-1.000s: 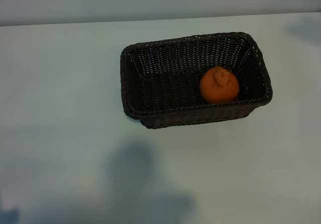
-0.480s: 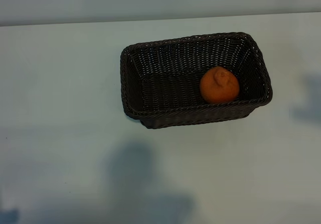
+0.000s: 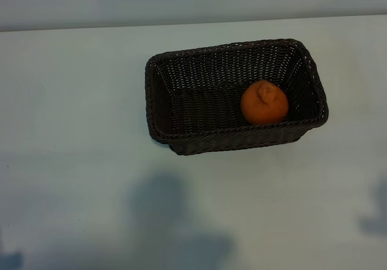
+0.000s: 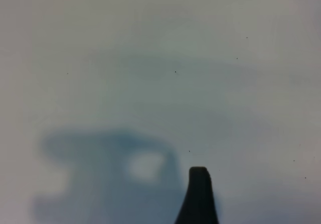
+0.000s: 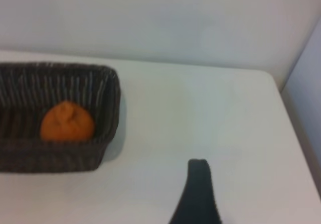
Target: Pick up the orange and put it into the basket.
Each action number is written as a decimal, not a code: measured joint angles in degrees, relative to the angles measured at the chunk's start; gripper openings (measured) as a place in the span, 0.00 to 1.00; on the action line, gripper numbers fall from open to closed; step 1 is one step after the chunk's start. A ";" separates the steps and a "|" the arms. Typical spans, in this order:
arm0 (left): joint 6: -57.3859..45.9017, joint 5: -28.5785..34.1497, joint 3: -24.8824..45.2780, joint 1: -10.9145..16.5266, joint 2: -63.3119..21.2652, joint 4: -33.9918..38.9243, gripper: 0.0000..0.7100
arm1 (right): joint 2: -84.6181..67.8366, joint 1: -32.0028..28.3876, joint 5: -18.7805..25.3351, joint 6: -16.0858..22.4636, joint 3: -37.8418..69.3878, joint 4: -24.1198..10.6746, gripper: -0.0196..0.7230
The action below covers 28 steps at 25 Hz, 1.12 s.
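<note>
Fingers come first: in our right wrist view a single dark fingertip of the right gripper (image 5: 198, 194) pokes into the picture, nothing between or against it, so we read this gripper as spread apart and empty. Beyond it lies bare pale desk (image 5: 200, 123), and farther on, well apart from the fingertip, sits the basket (image 5: 108, 108), dark brown wicker, seen by one short end. The orange (image 5: 66, 121) rests inside it, close to that near end wall. From the outside camera we see neither arm, only soft shadows on the desk; the basket (image 3: 158, 100) lies with its long axis running across the picture, and the orange (image 3: 264, 103) sits on the basket floor in the right-hand part, against the front wall. Our left wrist view shows one dark fingertip of the left gripper (image 4: 199, 196) over empty desk and its own shadow, also spread and holding nothing, with no task object in sight. We judge the right arm to be the nearer one to the fruit. Since the orange already lies in the basket, we judge the task finished, with no further reach needed.
</note>
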 joint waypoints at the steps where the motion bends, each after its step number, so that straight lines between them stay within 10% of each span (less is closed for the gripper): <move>1: 0.00 0.00 0.00 0.00 0.00 0.00 0.83 | -1.97 0.54 0.38 0.06 1.20 -0.33 0.78; 28: 0.00 0.00 0.00 0.00 0.00 0.00 0.83 | -6.61 0.89 5.47 1.97 14.83 -0.47 0.78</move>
